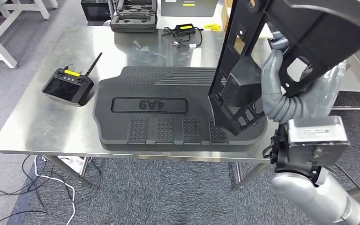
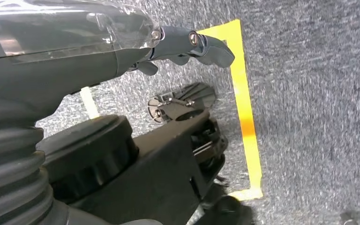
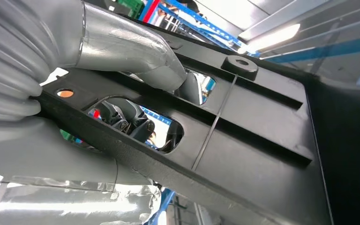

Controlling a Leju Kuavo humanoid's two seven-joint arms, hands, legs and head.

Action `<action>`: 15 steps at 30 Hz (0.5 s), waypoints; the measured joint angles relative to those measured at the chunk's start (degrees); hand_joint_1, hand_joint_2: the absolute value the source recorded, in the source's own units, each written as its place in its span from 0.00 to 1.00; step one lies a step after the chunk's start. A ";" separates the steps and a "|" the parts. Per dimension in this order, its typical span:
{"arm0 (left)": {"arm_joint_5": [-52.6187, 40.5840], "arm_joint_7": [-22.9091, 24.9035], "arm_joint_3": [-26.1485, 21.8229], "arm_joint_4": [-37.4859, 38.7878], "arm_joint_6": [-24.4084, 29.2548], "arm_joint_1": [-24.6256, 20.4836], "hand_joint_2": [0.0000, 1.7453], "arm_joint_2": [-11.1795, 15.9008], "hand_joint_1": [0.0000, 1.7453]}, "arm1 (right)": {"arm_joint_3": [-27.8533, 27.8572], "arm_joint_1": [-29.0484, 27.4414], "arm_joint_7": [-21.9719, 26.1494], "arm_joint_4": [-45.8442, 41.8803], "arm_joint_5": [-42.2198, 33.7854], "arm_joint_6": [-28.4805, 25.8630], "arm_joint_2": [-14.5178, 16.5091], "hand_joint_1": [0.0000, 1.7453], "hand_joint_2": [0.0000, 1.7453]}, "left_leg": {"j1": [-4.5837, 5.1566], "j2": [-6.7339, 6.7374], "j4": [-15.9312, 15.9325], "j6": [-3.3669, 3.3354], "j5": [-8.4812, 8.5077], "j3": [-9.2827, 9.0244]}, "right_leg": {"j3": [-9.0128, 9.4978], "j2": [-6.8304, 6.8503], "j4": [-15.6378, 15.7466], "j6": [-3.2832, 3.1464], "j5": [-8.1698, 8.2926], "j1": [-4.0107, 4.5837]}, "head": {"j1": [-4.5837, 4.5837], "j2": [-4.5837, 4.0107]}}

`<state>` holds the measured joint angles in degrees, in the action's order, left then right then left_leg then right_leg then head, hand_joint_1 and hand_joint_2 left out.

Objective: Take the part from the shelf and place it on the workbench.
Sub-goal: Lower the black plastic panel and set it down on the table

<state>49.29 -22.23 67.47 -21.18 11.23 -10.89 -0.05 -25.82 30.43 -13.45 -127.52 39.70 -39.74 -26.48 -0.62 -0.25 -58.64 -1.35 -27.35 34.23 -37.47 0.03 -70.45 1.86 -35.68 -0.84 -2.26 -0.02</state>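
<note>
Bright overhead light glares off the steel workbench [image 1: 42, 126]; pictures sharp

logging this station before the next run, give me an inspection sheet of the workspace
surface: steel workbench, shiny, carrying a black moulded mat marked 4A9
job's things: black plastic frame part, tilted, lower end above the mat
clutter: remote controller with antenna; open black case at the far edge
hands: right hand grips the part; left hand hangs over the floor, holding nothing
cables: black adapter with cable on the bench; loose wires on the floor
surroundings: grey carpet, yellow floor tape
</note>
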 joint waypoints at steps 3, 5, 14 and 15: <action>0.00 0.00 -0.01 -0.10 0.24 0.11 1.00 0.01 0.00 | -0.39 0.00 0.18 0.70 -0.31 0.00 0.07 1.00 1.00 | 0.05 -0.09 -0.05 -0.13 -0.39 -0.41 | -2.63 0.00 -3.05 -0.02 1.29 0.00 | -0.63 0.00; -0.01 0.00 -0.02 -0.20 0.30 0.14 1.00 0.00 0.00 | -0.56 0.12 0.25 1.00 -0.42 0.00 0.10 1.00 1.00 | 0.05 -0.25 -0.05 0.07 -0.82 -1.02 | 0.22 0.01 4.32 -0.46 5.99 0.04 | -1.02 0.00; -0.23 0.00 -0.13 -0.45 0.46 0.04 1.00 0.01 0.00 | -0.93 1.06 0.24 2.14 -0.71 0.00 0.32 1.00 1.00 | 0.26 -0.17 -6.89 2.54 -5.21 1.38 | 4.29 0.18 12.93 -2.47 8.22 0.14 | -0.01 0.00; -0.26 0.00 -0.13 -0.45 0.46 0.08 1.00 0.01 0.00 | -0.99 1.14 0.20 2.26 -0.75 0.00 0.35 1.00 1.00 | 0.20 -0.17 -10.84 2.68 -6.80 3.45 | 4.42 0.24 12.89 -2.68 8.07 0.16 | 0.34 0.00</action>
<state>49.03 -22.23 67.34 -21.64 11.69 -10.80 -0.04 -26.82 31.57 -13.25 -125.27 38.95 -39.74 -26.13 -0.42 -0.42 -69.48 1.33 -34.16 37.68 -33.05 0.27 -57.56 -0.81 -27.61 -0.68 -1.93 -0.02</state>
